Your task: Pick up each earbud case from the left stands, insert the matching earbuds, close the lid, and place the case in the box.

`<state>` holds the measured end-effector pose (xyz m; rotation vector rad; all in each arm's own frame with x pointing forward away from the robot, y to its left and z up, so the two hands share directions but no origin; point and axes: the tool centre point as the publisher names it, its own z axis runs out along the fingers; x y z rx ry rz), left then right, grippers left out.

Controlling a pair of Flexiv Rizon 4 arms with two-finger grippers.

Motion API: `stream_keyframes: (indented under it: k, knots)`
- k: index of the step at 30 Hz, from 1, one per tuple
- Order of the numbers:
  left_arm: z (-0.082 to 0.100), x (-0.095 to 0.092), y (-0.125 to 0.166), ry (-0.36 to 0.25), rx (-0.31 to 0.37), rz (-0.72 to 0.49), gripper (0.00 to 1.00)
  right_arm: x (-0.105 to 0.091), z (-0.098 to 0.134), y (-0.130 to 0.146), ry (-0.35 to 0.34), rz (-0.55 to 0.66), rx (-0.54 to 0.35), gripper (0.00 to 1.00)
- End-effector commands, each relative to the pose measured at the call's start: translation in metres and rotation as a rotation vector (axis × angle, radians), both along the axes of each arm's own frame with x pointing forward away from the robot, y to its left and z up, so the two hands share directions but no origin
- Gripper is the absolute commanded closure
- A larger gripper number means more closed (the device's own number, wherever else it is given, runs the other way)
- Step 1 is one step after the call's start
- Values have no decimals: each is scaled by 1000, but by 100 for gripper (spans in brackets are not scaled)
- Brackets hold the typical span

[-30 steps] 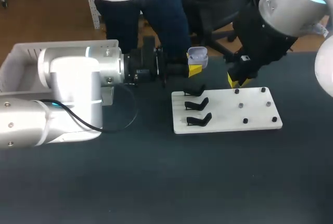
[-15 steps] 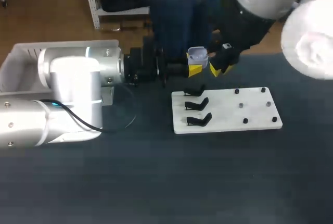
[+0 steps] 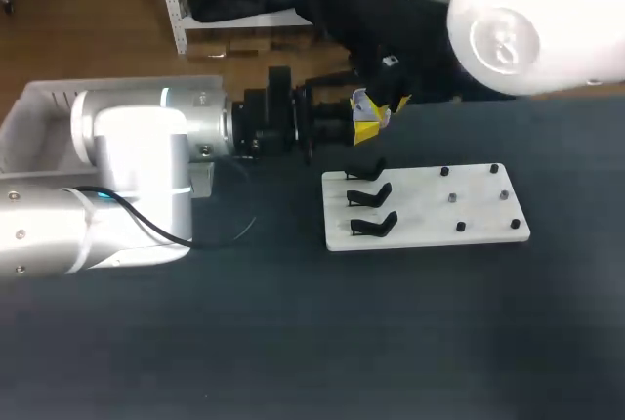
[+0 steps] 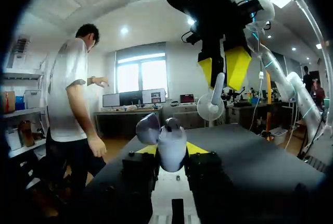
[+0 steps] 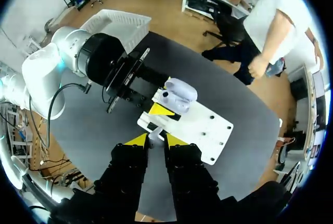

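Dark surface point(image 3: 312, 342), seen from above, w/ nothing on its near part. Further in, right of centre, a white board point(image 3: 479, 210) lies flat. It has three black stands point(image 3: 369, 195) in a column on its left side & six small dark pegs point(image 3: 452, 198) on its right side.

L arm point(image 3: 127, 186) comes in from the left, low & level over the surface. A white box point(image 3: 39, 107) sits behind it at the far left. L gripper point(image 4: 173, 150) is just past the board's far left corner, pinching a pale earbud case point(image 4: 171, 156) from both sides. The case is upright & off the surface, its lid point(image 4: 148, 128) hinged open.

R arm point(image 3: 532, 20) comes in from the far right corner. R gripper point(image 5: 155, 140) hangs above & just beyond the open case, fingers pressed on a small white earbud point(image 5: 154, 137). The earbud is near the case; can't tell if they touch.
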<state>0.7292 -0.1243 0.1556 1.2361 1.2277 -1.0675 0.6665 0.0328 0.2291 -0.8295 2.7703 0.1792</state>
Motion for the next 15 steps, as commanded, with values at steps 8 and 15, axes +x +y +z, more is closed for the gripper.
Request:
stream_keyframes:
  k: [8, 15]
  knots:
    - [-1, -2, 0, -5, -4, 7, 100, 18, -5, 8, 15, -15, -52, 100]
    - [-1, -2, 0, -5, -4, 7, 100, 25, -3, 14, -1, -11, -53, 100]
